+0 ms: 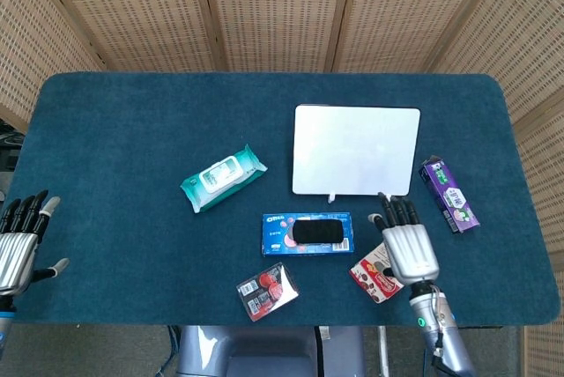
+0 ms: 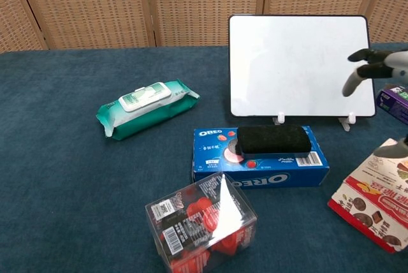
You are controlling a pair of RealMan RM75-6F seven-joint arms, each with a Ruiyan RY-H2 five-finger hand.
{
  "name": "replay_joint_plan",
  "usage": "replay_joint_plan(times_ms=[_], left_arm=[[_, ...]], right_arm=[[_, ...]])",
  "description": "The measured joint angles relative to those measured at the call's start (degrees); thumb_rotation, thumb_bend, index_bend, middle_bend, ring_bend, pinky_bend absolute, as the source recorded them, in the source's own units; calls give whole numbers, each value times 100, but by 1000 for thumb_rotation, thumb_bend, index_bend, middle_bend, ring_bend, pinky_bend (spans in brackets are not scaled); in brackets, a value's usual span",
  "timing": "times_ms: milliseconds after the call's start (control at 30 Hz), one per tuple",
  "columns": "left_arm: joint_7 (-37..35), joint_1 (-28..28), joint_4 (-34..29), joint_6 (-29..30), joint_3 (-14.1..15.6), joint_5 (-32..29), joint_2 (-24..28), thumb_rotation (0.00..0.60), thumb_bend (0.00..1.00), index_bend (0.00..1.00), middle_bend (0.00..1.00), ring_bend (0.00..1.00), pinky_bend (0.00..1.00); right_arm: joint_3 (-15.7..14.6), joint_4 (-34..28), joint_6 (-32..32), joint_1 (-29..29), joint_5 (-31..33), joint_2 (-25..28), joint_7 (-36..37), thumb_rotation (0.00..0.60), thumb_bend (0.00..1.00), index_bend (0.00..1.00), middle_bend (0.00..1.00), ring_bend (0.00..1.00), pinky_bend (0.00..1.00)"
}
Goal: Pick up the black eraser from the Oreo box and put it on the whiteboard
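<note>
The black eraser point(image 1: 317, 232) lies flat on top of the Oreo box point(image 1: 307, 234), just in front of the whiteboard, so it is free to take from above. The right hand point(image 1: 407, 245) hovers over a red snack box point(image 1: 381, 273), fingers apart and empty. The left hand point(image 1: 18, 243), also spread and empty, waits at the front left corner. The whiteboard point(image 1: 355, 150) has nothing on it.
</note>
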Motion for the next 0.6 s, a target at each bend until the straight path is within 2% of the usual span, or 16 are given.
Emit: replay_joint_plan(times_ms=[267, 600], left_arm=[[53, -9, 18, -6, -8, -21, -33, 600, 144, 0, 0, 0, 0], [50, -15, 36, -4, -13, -29, -52, 600, 147, 0, 0, 0, 0]], right_arm=[[404, 248, 122, 769, 1299, -848, -683, 600, 42, 262, 0, 0, 0], [459, 526, 369, 1173, 1555, -1217, -685, 600, 41, 262, 0, 0, 0]])
